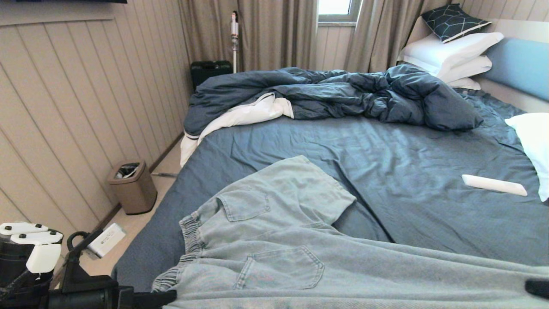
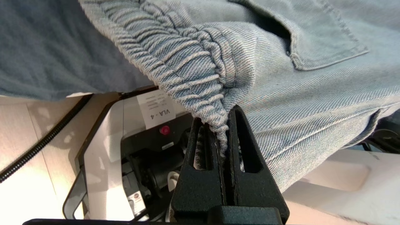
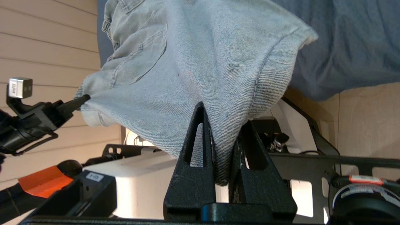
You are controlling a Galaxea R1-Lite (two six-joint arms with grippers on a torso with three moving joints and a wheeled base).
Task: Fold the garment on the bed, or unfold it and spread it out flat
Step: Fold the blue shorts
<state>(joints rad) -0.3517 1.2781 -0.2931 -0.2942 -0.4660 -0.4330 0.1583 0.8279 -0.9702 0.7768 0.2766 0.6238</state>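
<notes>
The pale denim shorts (image 1: pixel 283 223) lie back side up at the near edge of the bed (image 1: pixel 407 171), one leg stretched away over the sheet. My left gripper (image 1: pixel 169 296) is at the bottom left, shut on the gathered waistband corner; the left wrist view shows the gripper (image 2: pixel 216 117) pinching the elastic of the shorts (image 2: pixel 281 78). My right gripper (image 1: pixel 536 287) is at the bottom right edge, shut on the hem of the near leg; in the right wrist view that gripper (image 3: pixel 223 115) clamps a fold of the shorts (image 3: pixel 203 56). The near edge hangs lifted between both grippers.
A rumpled dark blue duvet (image 1: pixel 343 94) covers the far side of the bed, with white pillows (image 1: pixel 450 51) at the headboard and another pillow (image 1: pixel 536 146) at the right. A white oblong object (image 1: pixel 493 184) lies on the sheet. A brown bin (image 1: pixel 132 186) stands by the panelled wall.
</notes>
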